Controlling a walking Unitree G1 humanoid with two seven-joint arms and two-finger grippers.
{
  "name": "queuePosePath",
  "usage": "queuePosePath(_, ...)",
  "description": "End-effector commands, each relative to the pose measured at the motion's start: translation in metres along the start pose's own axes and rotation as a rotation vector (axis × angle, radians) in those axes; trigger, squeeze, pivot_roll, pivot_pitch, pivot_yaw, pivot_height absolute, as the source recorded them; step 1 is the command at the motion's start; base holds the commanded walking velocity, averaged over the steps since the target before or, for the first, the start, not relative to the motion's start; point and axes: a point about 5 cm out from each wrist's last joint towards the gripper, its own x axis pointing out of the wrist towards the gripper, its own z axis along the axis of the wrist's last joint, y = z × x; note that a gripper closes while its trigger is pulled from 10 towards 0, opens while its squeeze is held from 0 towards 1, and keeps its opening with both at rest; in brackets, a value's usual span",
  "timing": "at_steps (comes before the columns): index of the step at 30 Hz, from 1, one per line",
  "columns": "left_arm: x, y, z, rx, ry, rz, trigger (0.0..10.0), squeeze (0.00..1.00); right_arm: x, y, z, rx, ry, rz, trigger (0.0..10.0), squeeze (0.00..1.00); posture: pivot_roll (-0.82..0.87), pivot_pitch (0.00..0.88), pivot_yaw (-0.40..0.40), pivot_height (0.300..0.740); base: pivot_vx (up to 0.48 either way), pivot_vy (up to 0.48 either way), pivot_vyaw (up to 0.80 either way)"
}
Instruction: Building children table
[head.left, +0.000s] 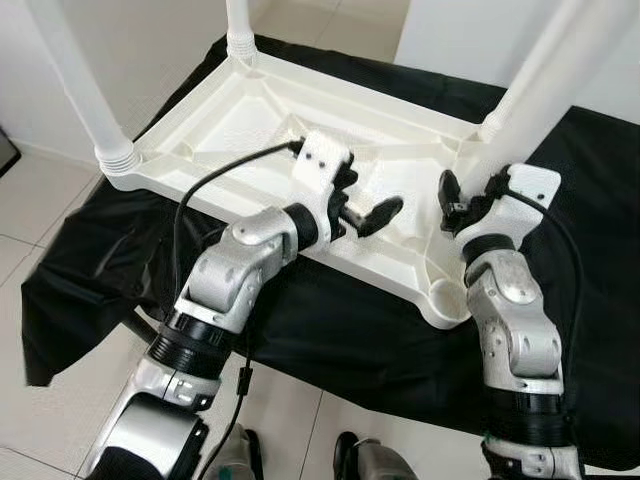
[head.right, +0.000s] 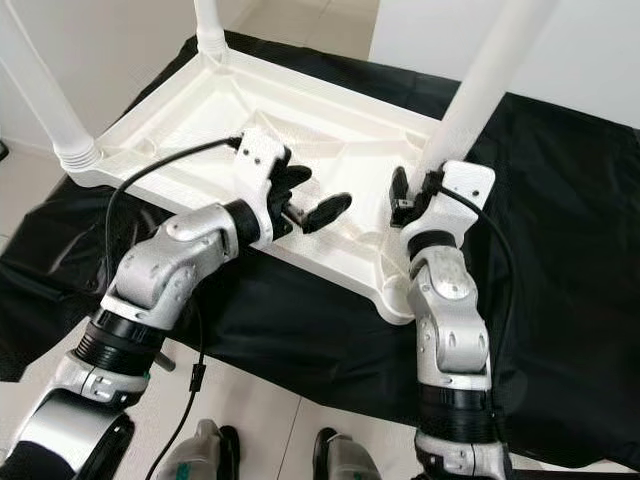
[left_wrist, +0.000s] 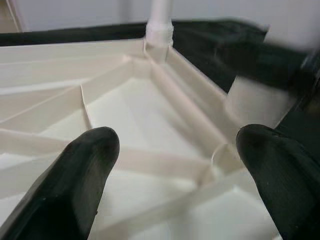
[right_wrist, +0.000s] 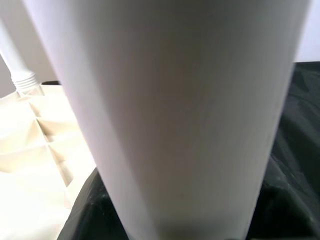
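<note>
The upturned table top (head.left: 250, 110) looks like moulded cream-white plastic, its ribbed underside smooth with a faint satin sheen, and finely stippled in the panels between the ribs. The table legs (head.left: 75, 75) are the same pale plastic, smooth and matt, with ridged threaded collars where they meet the top. Under it lies a black cloth (head.left: 340, 330), matt and softly creased. The floor (head.left: 30, 200) is of glossy pale tiles with thin grout lines. Both arms wear brushed silver metal casings with white plastic wrist housings; the left gripper (head.left: 365, 215) and right gripper (head.left: 462, 200) have black fingers (left_wrist: 75, 180) of smooth, dull rubbery plastic
</note>
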Motion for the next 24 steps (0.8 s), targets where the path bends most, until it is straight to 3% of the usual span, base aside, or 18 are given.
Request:
queuePosePath(1, 0.002, -0.009, -0.01, 0.042, 0.034, -0.06, 10.0, 0.0, -0.003, 0.001, 0.005, 0.004, -0.036, -0.003, 10.0, 0.0, 0.05, 0.164, -0.049, 0.74, 0.0, 0.0, 0.0)
queuePosePath(6, 0.0, -0.013, -0.014, 0.049, 0.04, -0.073, 10.0, 0.0, -0.007, 0.0, 0.004, 0.005, -0.039, -0.006, 10.0, 0.0, 0.05, 0.166, -0.051, 0.74, 0.0, 0.0, 0.0)
queuePosePath(11, -0.009, -0.033, -0.026, 0.079, 0.057, -0.194, 10.0, 0.0, -0.014, -0.001, 0.0, -0.01, -0.033, -0.01, 10.0, 0.0, 0.05, 0.17, -0.057, 0.74, 0.0, 0.0, 0.0)
queuePosePath(15, -0.011, -0.037, -0.03, 0.103, 0.062, -0.223, 10.0, 0.0, -0.014, -0.002, 0.0, -0.011, -0.036, -0.011, 10.0, 0.0, 0.06, 0.169, -0.058, 0.74, 0.0, 0.0, 0.0)
queuePosePath(18, -0.012, -0.041, -0.044, 0.197, 0.124, -0.247, 10.0, 0.0, -0.013, -0.002, -0.001, -0.01, -0.042, -0.01, 10.0, 0.0, 0.06, 0.167, -0.058, 0.74, 0.0, 0.0, 0.0)
queuePosePath(24, -0.008, -0.045, -0.052, 0.27, 0.15, -0.281, 10.0, 0.0, -0.012, -0.002, -0.001, -0.013, -0.043, -0.006, 10.0, 0.0, 0.05, 0.164, -0.056, 0.74, 0.0, 0.0, 0.0)
